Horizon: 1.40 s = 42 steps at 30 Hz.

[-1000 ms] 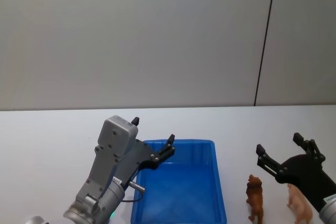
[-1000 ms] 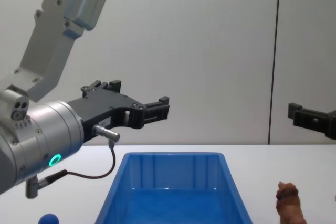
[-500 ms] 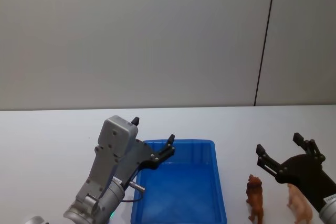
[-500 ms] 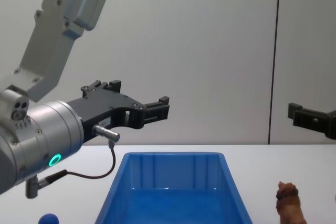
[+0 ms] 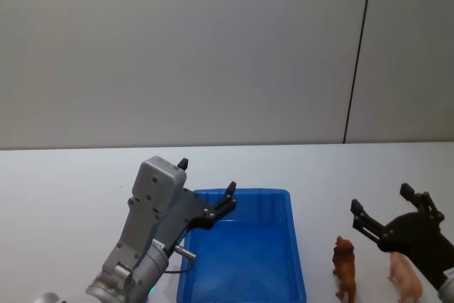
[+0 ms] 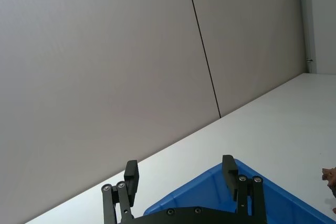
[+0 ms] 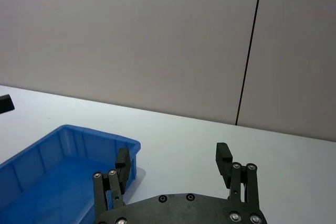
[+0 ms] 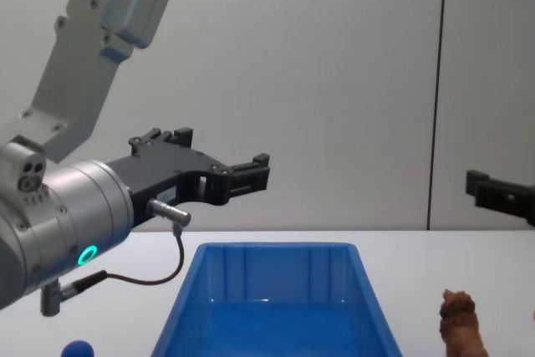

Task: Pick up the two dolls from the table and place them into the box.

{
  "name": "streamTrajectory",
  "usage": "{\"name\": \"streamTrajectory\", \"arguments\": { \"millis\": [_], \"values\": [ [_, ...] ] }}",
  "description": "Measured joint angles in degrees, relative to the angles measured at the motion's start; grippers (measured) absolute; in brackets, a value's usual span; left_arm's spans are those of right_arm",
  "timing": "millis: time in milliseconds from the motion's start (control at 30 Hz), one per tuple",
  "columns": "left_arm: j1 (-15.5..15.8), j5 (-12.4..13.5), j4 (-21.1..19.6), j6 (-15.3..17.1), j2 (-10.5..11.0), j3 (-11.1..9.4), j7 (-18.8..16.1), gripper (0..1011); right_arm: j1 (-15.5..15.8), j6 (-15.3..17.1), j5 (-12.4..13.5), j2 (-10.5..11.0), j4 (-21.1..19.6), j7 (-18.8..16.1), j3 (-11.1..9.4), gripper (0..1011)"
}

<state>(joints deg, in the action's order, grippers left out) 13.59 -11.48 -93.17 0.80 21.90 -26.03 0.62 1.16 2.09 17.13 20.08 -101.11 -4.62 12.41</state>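
The brown lion-like doll (image 5: 345, 267) stands on the white table (image 5: 64, 189) just right of the blue box (image 5: 241, 246). The pale pink doll (image 5: 404, 278) stands farther right, partly hidden behind my right gripper (image 5: 381, 199). That gripper hovers open above and slightly beyond both dolls, holding nothing. My left gripper (image 5: 207, 177) hangs open and empty over the box's far left corner. The chest view has the lion (image 8: 460, 328) at its lower right, the box rim (image 8: 276, 247) in the middle and the left gripper (image 8: 221, 152) above it. The lion (image 6: 331, 174) peeks in at the left wrist view's edge.
A small blue ball (image 8: 78, 349) lies on the table left of the box, near the front edge. A plain grey wall with a dark vertical seam (image 5: 358, 54) stands behind the table. In the right wrist view the box (image 7: 58, 161) sits beside the open right gripper (image 7: 173, 156).
My right gripper has shifted slightly to the right and a little lower. The left arm, the box and both dolls have stayed put.
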Motion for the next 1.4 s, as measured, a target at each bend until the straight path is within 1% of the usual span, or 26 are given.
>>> {"name": "streamTrajectory", "arguments": {
  "millis": [267,533,767,1067,1300,1333,1400],
  "values": [
    [0.00,0.00,0.00,0.00,0.00,0.00,0.00,1002,1.43,1.56,1.93,2.54,0.24,-1.77,-1.63,1001],
    [0.00,0.00,0.00,0.00,0.00,0.00,0.00,1001,3.30,4.02,4.01,5.42,1.13,-3.38,-3.46,1001],
    [0.00,0.00,0.00,0.00,0.00,0.00,0.00,1002,4.24,6.27,4.94,6.94,2.55,-4.41,-4.39,1001],
    [0.00,0.00,0.00,0.00,0.00,0.00,0.00,1001,4.19,8.56,5.14,7.30,5.19,-5.74,-4.51,1001],
    [0.00,0.00,0.00,0.00,0.00,0.00,0.00,1002,3.45,10.06,5.47,6.69,7.43,-6.80,-4.02,1001],
    [0.00,0.00,0.00,0.00,0.00,0.00,0.00,1002,3.35,10.26,5.53,6.61,7.67,-6.93,-3.95,995],
    [0.00,0.00,0.00,0.00,0.00,0.00,0.00,1002,3.07,10.66,5.71,6.34,8.35,-7.23,-3.79,943]
  ]
}}
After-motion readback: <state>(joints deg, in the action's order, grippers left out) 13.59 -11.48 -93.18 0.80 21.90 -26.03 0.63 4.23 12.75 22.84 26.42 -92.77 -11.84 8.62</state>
